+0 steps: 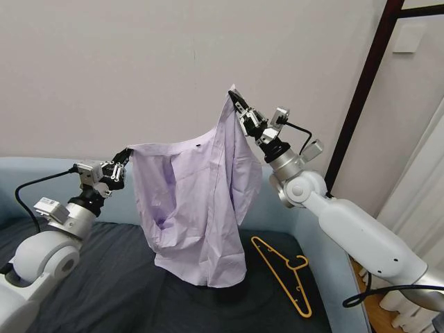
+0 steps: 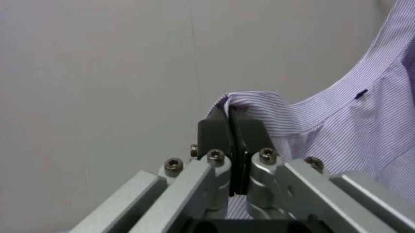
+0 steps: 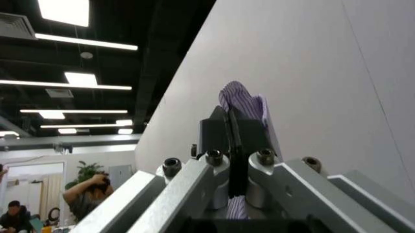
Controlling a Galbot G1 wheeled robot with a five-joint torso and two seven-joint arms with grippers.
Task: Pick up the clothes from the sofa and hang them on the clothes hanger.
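Note:
A lilac striped shirt (image 1: pixel 198 208) hangs spread in the air above the dark sofa seat (image 1: pixel 104 277), its hem just over the cushion. My left gripper (image 1: pixel 127 153) is shut on the shirt's left upper corner. Higher up, my right gripper (image 1: pixel 236 104) is shut on the other corner. In the left wrist view the pads (image 2: pixel 214 133) pinch a fold of the striped cloth (image 2: pixel 337 116). In the right wrist view the gripper (image 3: pixel 231 127) clamps a bunch of the fabric (image 3: pixel 243 99). A yellow clothes hanger (image 1: pixel 284 274) lies on the seat to the right of the shirt.
The sofa's light blue arm (image 1: pixel 326 277) runs along the right of the seat. A plain wall (image 1: pixel 139 69) stands behind. A dark upright frame (image 1: pixel 364 90) rises at the right.

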